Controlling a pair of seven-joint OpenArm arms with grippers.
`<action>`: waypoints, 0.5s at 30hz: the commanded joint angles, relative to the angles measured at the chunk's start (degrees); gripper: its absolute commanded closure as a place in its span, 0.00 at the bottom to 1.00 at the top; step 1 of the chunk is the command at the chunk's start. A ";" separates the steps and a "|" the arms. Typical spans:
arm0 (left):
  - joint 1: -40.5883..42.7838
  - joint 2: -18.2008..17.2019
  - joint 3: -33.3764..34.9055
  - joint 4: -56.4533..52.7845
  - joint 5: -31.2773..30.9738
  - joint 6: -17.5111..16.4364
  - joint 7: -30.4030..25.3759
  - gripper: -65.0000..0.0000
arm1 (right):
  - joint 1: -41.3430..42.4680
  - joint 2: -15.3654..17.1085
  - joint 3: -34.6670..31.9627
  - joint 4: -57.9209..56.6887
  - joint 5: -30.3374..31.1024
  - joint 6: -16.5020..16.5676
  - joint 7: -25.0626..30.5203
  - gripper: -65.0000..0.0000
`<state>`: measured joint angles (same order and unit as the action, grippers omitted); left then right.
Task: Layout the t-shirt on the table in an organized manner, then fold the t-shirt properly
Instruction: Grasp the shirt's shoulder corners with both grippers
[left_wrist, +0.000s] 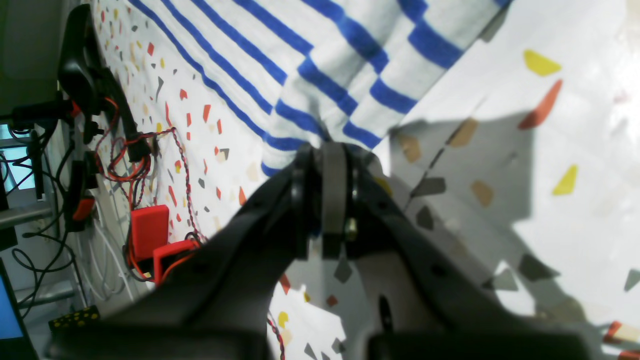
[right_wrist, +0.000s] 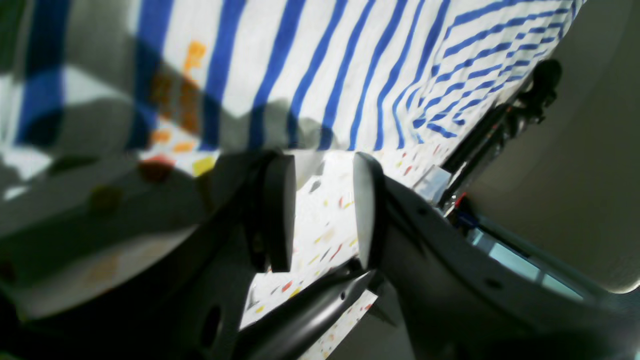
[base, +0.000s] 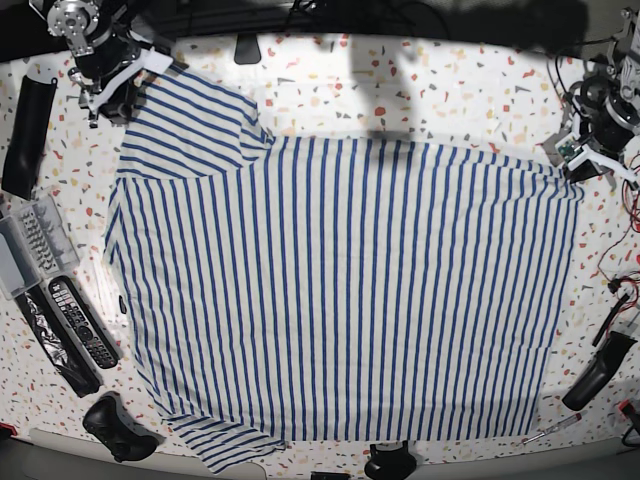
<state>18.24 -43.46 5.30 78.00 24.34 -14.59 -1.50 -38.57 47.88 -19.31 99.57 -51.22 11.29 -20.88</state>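
base view: we see the t-shirt (base: 340, 290) spread flat across the speckled surface (base: 440, 90).
our left pincer (left_wrist: 325, 150) pinches its hem; our right pincer (right_wrist: 320, 210) gapes empty, remotes (base: 75, 320) alongside.

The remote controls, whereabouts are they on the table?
In the base view the remote controls lie at the table's left edge, just left of the t-shirt, below a grey tray.

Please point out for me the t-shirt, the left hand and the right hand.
t-shirt (base: 340, 290): base view, middle of the striped body.
left hand (left_wrist: 325, 150): left wrist view, fingertips shut on the t-shirt's edge.
right hand (right_wrist: 322, 210): right wrist view, gap between its open fingers.
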 joint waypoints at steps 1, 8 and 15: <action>-0.13 -0.98 -0.33 0.35 0.02 0.24 0.59 1.00 | 1.03 0.13 -0.98 0.42 0.26 -0.02 0.72 0.70; -0.11 -0.98 -0.33 0.35 0.00 0.24 0.63 1.00 | 8.96 -1.90 -9.51 0.42 2.47 0.13 -1.09 0.70; -0.07 -0.98 -0.33 0.35 0.00 0.22 0.61 1.00 | 12.13 -3.30 -11.43 0.35 3.89 4.76 -2.69 0.61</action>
<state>18.26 -43.35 5.30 78.00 24.21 -14.59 -1.48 -26.33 44.05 -30.76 99.48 -47.97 15.20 -23.92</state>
